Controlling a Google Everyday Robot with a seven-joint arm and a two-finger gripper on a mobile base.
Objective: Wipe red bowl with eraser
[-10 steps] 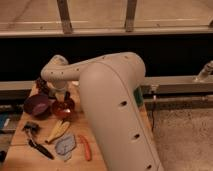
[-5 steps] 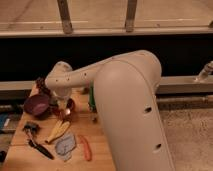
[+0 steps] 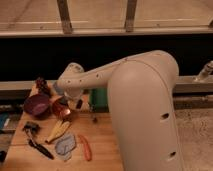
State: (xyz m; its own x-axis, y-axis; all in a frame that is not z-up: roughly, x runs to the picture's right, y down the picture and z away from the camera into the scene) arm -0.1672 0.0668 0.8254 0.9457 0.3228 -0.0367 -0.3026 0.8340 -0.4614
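- Red bowl point(image 3: 62, 108) on the wooden table point(image 3: 100, 142), just right of the purple bowl point(image 3: 36, 105), within arm's reach for wiping.
- Gripper point(image 3: 67, 99) raised at the red bowl's right side, seemingly for wiping.
- Finger state: cannot tell.
- Eraser not made out; possibly in the gripper.

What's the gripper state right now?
Gripper: raised by the red bowl, beside the purple bowl; grasp state cannot be told.

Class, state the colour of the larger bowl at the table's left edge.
Dark purple bowl, clearest in the camera view; the gripper hovers by the red bowl beside it.
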